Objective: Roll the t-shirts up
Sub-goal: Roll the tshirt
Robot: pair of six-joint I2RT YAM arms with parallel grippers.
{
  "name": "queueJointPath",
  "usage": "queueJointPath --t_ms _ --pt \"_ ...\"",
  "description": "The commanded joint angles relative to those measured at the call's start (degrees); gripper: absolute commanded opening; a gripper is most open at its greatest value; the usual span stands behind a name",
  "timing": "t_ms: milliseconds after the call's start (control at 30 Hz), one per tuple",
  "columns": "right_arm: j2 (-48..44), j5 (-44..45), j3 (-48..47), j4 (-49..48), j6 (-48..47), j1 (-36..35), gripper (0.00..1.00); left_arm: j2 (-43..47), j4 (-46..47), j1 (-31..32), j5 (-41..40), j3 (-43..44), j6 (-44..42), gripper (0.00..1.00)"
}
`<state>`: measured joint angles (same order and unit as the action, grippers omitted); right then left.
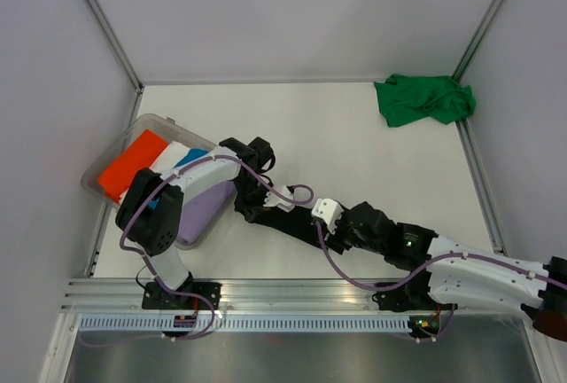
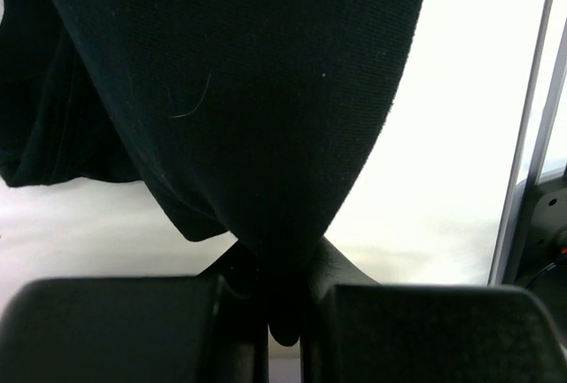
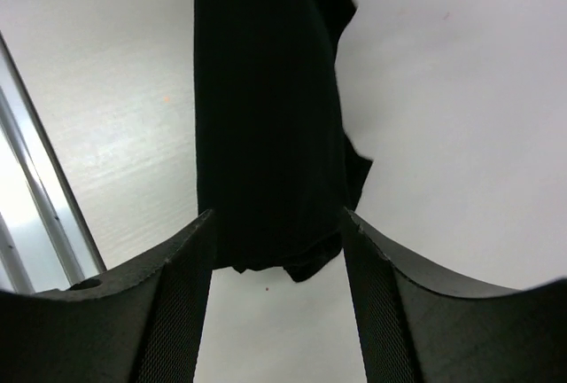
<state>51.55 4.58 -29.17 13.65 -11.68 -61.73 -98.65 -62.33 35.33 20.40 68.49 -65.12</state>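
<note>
Pinching a bunched fold of the black t-shirt (image 2: 239, 90), the left end effector (image 2: 283, 316) is almost fully closed on the cloth, which spreads out ahead of it over the desk (image 1: 354, 152). The right end effector (image 3: 276, 223) stands wide apart, one finger on either side of the same shirt, gripping nothing. All this sits around the middle, toward the near edge, crowded by a clear bin (image 1: 111, 151) of folded clothes at the left edge. The green t-shirt (image 1: 423, 101) lies crumpled in the far right corner.
</note>
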Motion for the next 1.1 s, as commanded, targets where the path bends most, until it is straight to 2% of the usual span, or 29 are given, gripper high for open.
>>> queueJointPath --t_ms 0,67,200,300,367,600,633,700,733,767,833,967,1000,1067 --pt "-11.08 -1.93 1.38 -4.68 1.48 -0.05 0.65 -0.31 -1.31 -0.44 7.01 2.44 -1.68 0.02" --pt "-11.74 -3.43 1.66 -3.02 1.49 -0.05 0.65 -0.75 -1.40 -0.44 7.98 2.70 -1.67 0.02" --pt "-4.12 -7.48 0.43 -1.08 -1.41 -0.31 0.65 -1.54 -1.31 -0.53 6.93 3.23 -2.20 0.02" --pt "1.07 -5.21 -1.06 -0.38 -4.39 -0.76 0.65 -1.46 -1.40 -0.61 6.58 3.32 -2.73 0.02" --pt "3.11 -0.55 -0.72 0.24 -6.32 -0.76 0.66 -1.11 -1.40 -0.70 6.49 3.14 -2.82 0.02" --pt "8.82 3.51 -1.59 0.76 -5.02 -0.84 0.65 -1.10 -1.83 -0.88 6.58 2.79 -3.78 0.02" --pt "9.70 2.72 -2.64 1.37 -4.32 -0.76 0.49 -1.10 -1.92 -0.97 6.93 2.88 -3.87 0.02" --pt "11.90 0.09 -4.05 1.99 -3.36 -0.76 0.26 -1.28 -3.06 -1.23 7.37 3.49 -4.22 0.02" --pt "12.60 -0.88 -5.97 2.17 -2.74 -0.76 0.12 -1.37 -3.76 -1.49 8.07 3.67 -4.40 0.02" --pt "13.83 -2.63 -6.86 2.52 -1.60 -0.76 0.06 -1.37 -4.29 -1.58 8.25 4.02 -4.57 0.02" --pt "14.54 -4.31 -9.14 2.96 1.39 -0.76 0.00 -1.28 -6.14 -2.11 8.42 4.02 -5.10 0.03" --pt "15.16 -12.21 -10.47 2.09 8.59 -0.76 0.00 -1.19 -7.11 -2.72 7.90 4.02 -4.05 0.11" --pt "14.99 -14.57 -10.21 1.21 10.52 -0.84 0.00 -1.45 -7.02 -2.81 7.55 4.63 -2.39 0.21" --pt "14.28 -15.39 -8.72 0.68 16.93 -0.76 0.00 -2.33 -7.11 -3.07 7.46 5.77 -0.10 0.33"
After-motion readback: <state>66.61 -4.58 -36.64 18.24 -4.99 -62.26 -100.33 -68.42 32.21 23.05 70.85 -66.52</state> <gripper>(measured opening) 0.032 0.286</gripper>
